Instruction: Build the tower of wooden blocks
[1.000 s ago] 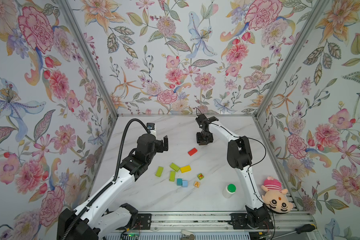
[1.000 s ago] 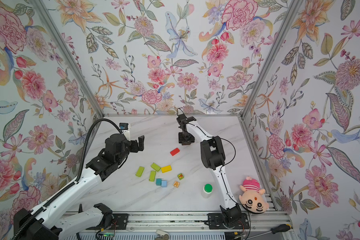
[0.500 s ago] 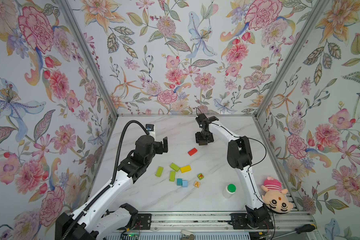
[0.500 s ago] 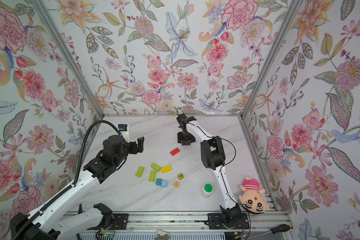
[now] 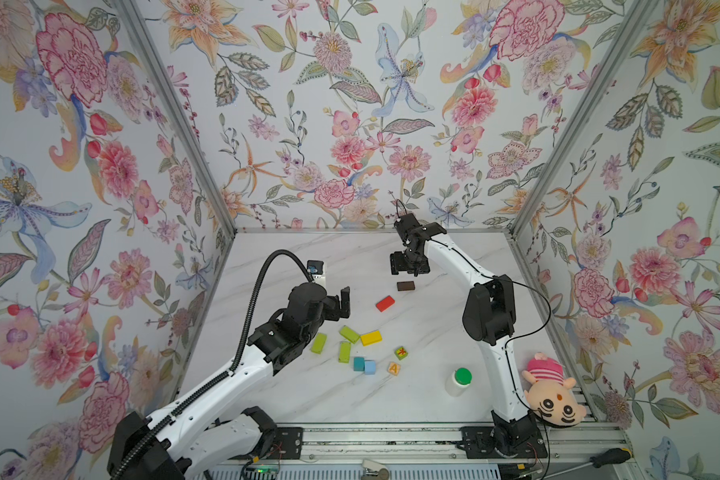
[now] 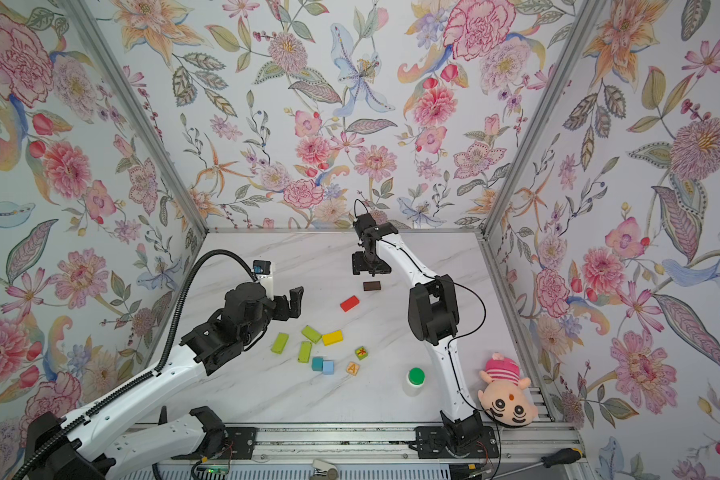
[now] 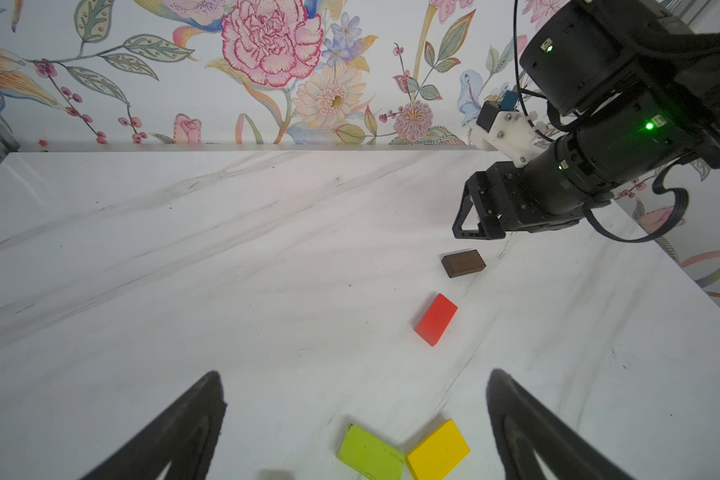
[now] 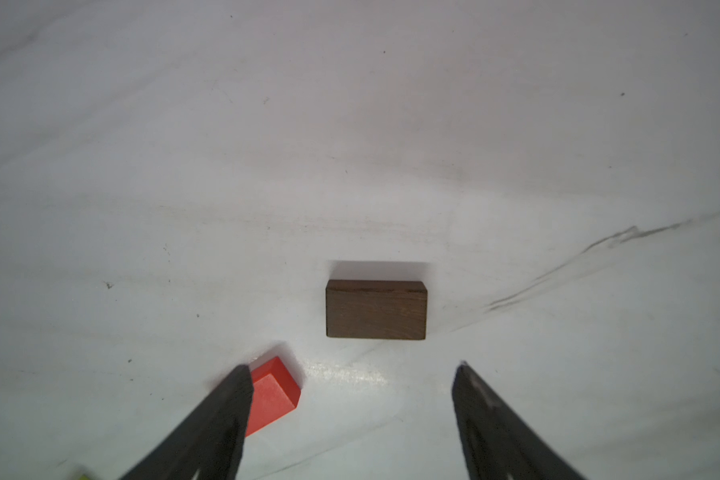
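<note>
Floral-papered walls (image 5: 350, 104) and metal corner posts (image 5: 178, 116) enclose an evenly lit white marbled tabletop (image 5: 350, 257).

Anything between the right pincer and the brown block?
Nothing visible. The brown block lies flat on the table just ahead of the open right pincer, in line with its gap. The red block sits off to one side, apart from the brown one.
</note>
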